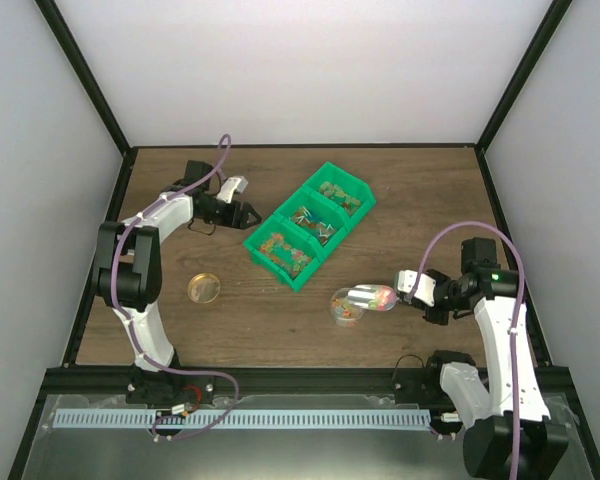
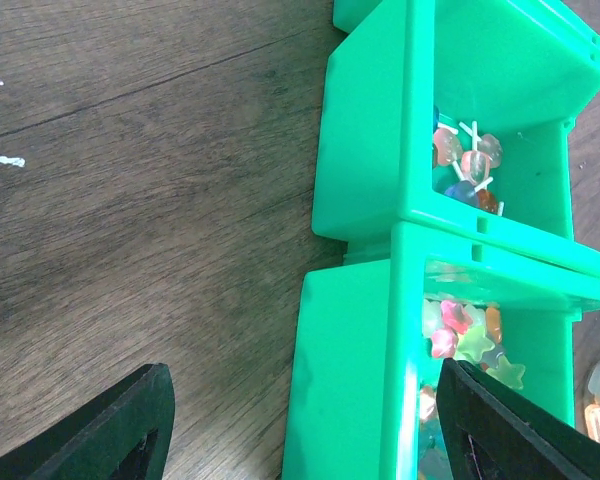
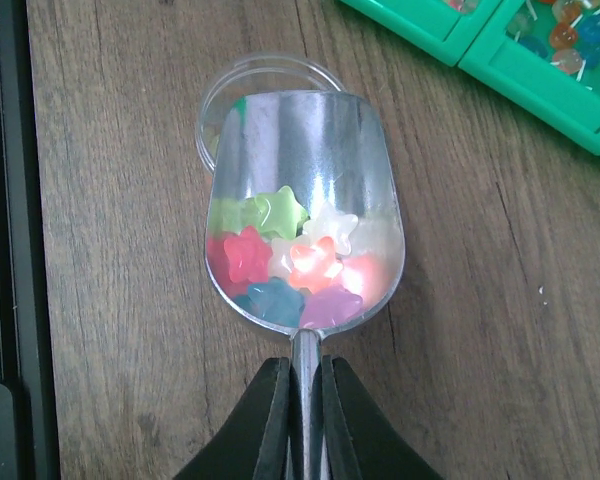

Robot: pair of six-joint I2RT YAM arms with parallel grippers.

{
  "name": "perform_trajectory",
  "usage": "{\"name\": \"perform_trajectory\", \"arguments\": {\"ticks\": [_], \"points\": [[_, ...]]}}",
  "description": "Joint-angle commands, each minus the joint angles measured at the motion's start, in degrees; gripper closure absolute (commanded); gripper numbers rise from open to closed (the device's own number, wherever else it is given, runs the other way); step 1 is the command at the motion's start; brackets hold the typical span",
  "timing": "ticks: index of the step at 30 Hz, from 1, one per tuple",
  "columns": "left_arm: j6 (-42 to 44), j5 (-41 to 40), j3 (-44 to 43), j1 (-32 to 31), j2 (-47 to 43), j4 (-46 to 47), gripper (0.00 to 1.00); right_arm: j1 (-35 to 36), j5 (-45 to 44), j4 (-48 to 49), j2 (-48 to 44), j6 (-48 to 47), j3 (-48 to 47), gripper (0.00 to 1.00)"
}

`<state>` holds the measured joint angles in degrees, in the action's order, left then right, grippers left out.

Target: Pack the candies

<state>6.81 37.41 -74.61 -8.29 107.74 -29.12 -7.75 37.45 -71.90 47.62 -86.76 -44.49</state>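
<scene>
The green bins (image 1: 310, 225) lie as a slanted row of three in the middle of the wooden table (image 1: 430, 190); bare wood shows on every side of them, widest to their right and in front of them, only a thin strip behind them up to the black frame (image 1: 300, 146) at the table's far edge, narrower to their left where the left arm stands; a round gold lid (image 1: 204, 289) lies flat to the near left of the bins, well apart from them. The left gripper (image 1: 242, 212) hangs just beside the bins' left side with its jaws spread wide and nothing gripped between them; in its wrist view one finger (image 2: 110, 430) stands over wood and the other over the nearest bin's opening, with that bin's outer wall (image 2: 340, 350) between them; whether either finger touches the plastic I cannot tell. The right gripper (image 1: 408, 285), to the near right of the bins and apart from them, is clenched on the thin handle of a metal scoop (image 3: 300, 170); the scoop's tip reaches over a clear round cup (image 3: 265, 72) that stands on the wood near the bins' near end. The candies (image 3: 290, 265) are small glossy stars in green, red, white, orange, blue and purple, heaped at the handle end of the scoop's bowl; more stars lie in the nearest bin, and a few in the cup; the middle bin holds sweets on white sticks (image 2: 470, 160).
</scene>
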Motion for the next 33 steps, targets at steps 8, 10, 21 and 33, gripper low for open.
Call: {"name": "perform_trajectory", "arguments": {"ticks": [8, 10, 21, 33], "points": [[-0.8, 0.3, 0.1, -0.2, -0.3, 2.0, 0.26, 0.9, -3.7, -2.8, 4.1, -4.7, -4.6, 0.99], [-0.8, 0.1, 0.1, -0.3, -0.2, 2.1, 0.26, 2.7, -4.6, -2.7, 4.1, -4.5, -4.6, 0.99], [-1.2, -0.2, 1.5, -0.1, -1.3, 2.9, 0.26, 9.9, -8.2, -1.8, 9.9, 0.6, -7.7, 0.99], [-1.2, -0.1, 2.4, 0.0, -1.5, 3.7, 0.26, 13.3, -11.1, -1.8, 13.4, 3.5, -10.6, 0.99]]}}
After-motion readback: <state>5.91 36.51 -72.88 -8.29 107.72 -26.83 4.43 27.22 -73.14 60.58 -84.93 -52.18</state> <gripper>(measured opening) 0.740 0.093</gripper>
